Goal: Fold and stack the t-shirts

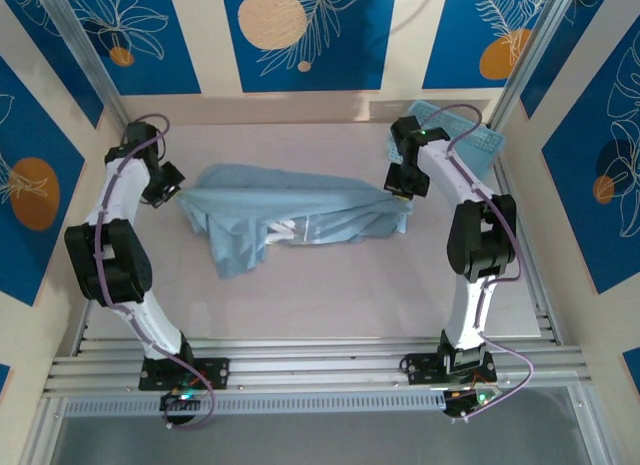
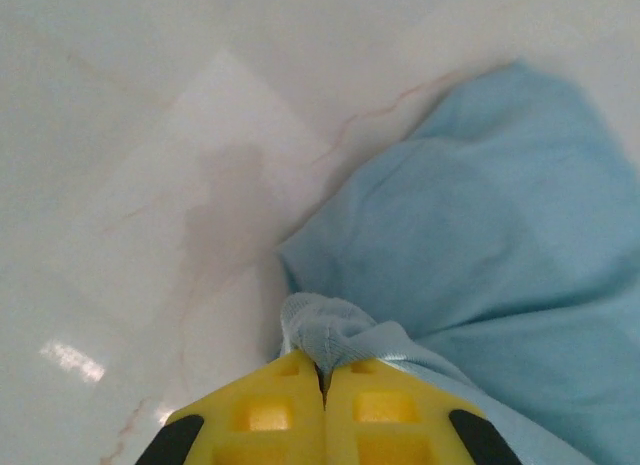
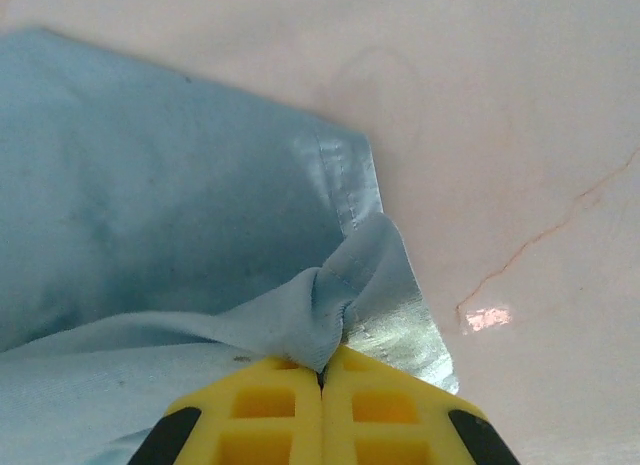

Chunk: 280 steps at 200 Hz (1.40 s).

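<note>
A dusty-blue t-shirt point(image 1: 290, 213) hangs stretched between my two grippers over the middle of the table, with white lettering showing near its lower fold. My left gripper point(image 1: 181, 192) is shut on the shirt's left end; the left wrist view shows a ribbed edge point(image 2: 335, 330) bunched between the yellow fingers point(image 2: 265, 415). My right gripper point(image 1: 401, 193) is shut on the shirt's right end, where a hemmed corner point(image 3: 330, 315) is pinched between the yellow fingers point(image 3: 390, 410). Blue cloth point(image 3: 150, 205) drapes down to the left below it.
A light-blue lattice basket point(image 1: 487, 137) sits at the back right corner, behind the right arm. The pale marbled table top point(image 1: 330, 295) lies bare in front of the shirt. Patterned walls close in the sides and back.
</note>
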### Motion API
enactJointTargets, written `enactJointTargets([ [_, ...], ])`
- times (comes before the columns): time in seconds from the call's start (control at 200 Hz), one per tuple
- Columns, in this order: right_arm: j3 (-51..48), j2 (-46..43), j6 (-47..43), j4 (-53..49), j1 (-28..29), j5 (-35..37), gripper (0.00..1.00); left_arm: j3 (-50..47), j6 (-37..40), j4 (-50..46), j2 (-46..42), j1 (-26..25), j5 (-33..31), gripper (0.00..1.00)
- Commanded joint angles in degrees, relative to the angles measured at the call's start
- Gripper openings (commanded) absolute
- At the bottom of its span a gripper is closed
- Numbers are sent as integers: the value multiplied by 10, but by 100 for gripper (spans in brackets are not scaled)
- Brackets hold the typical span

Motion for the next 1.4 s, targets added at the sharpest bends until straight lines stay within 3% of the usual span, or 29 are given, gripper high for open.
enactJointTargets([
  [0.0,22,-57,10,4,-8,9,0,10,-21,-3,-50,-5,1,0],
  [0.405,39,-201,41,38,-23,-17,0,-40,-107,35,-230,-5,-36,0],
  [0.67,-160,-414,47,86,-17,-5,0,-179,-98,10,-419,-9,-32,0],
  [0.785,-220,-452,44,114,-24,-1,0,-250,-115,75,-478,-14,-47,0],
  [0.89,-219,-384,44,139,-35,-13,0,-287,-135,130,-432,-16,-36,0],
  [1.09,-116,-151,61,136,-48,-39,0,-220,-116,140,-178,-16,-1,0],
  [1.145,-76,-93,72,106,-49,-47,0,-179,-104,115,-117,-18,11,13],
  [1.235,-39,-38,87,65,-49,-54,1,-140,-90,75,-92,-32,4,43],
  [1.3,-45,-38,94,52,-48,-52,18,-141,-80,46,-121,-45,-19,58],
  [1.395,-93,-75,102,55,-46,-41,44,-182,-86,3,-174,-63,1,60],
])
